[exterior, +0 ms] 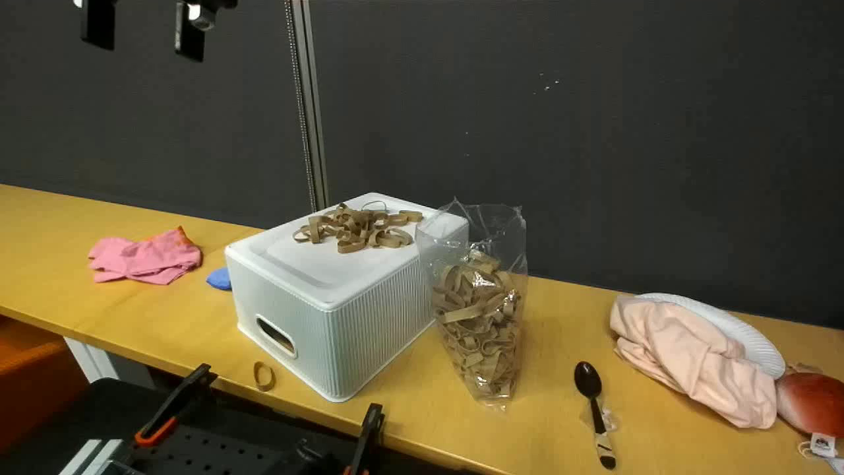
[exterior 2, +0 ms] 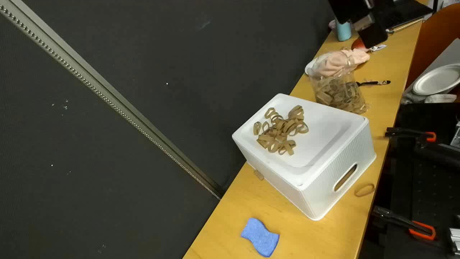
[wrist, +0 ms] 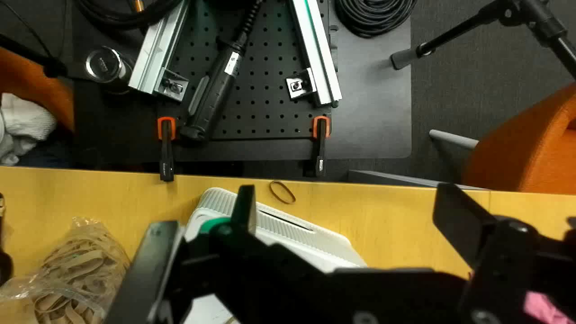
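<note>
Wrist view: hovering well above the worktop [wrist: 387,216] with pincer [exterior: 144,49] spread and empty; best to move slowly, clear of the bag [exterior: 480,323] beside the white box [exterior: 382,349]. Count one bag, one box, one blue sponge [exterior 2: 260,237], two loose bands [exterior 2: 258,175], plus an uncountable heap of bands [exterior 2: 279,133] atop the box.

Both exterior views overlook the box [exterior: 339,297] obliquely; wrist view faces down.
</note>
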Available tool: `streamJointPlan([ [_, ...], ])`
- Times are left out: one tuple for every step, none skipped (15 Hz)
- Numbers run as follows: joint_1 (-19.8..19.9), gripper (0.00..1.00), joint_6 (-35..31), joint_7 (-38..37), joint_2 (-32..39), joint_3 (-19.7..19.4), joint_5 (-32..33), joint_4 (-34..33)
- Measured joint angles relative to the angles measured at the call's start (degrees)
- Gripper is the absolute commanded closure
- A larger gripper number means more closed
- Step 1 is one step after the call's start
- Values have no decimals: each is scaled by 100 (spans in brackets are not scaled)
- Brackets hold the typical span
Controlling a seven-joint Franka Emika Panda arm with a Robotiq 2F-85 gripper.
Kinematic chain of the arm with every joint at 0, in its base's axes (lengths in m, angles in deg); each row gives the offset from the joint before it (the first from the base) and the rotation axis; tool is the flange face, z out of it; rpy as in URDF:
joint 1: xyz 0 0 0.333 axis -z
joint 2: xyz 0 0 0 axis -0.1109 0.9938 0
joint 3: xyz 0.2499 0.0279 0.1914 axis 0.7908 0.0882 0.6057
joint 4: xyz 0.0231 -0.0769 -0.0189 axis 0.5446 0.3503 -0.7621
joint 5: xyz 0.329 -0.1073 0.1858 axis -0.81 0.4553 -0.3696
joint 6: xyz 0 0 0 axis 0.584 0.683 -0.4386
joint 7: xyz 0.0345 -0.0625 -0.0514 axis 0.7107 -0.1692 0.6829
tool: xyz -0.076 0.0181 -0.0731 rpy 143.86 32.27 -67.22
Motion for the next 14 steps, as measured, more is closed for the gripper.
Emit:
streamJointPlan([
  [0,0,-1,0,-3,0,0,-2],
  [0,0,-1,0,-8,0,0,-2],
  [0,0,-1,0,-9,0,0,-3],
  [0,0,-1,0,-9,0,0,-3],
  [0,0,-1,0,-9,0,0,-3],
  [0,0,-1,0,-9,0,0,-3],
  [1,0,-1,0,-7,0,0,0],
  [2,0,-1,3,-1,0,0,2],
  [3,0,-46,8,12,0,0,-3],
  [4,0,-148,13,38,0,7,-17],
  [4,0,-296,32,82,0,13,-33],
  [4,0,-475,57,154,0,17,-46],
  [4,0,-717,75,260,0,23,-54],
  [4,0,-971,92,388,0,30,-57],
])
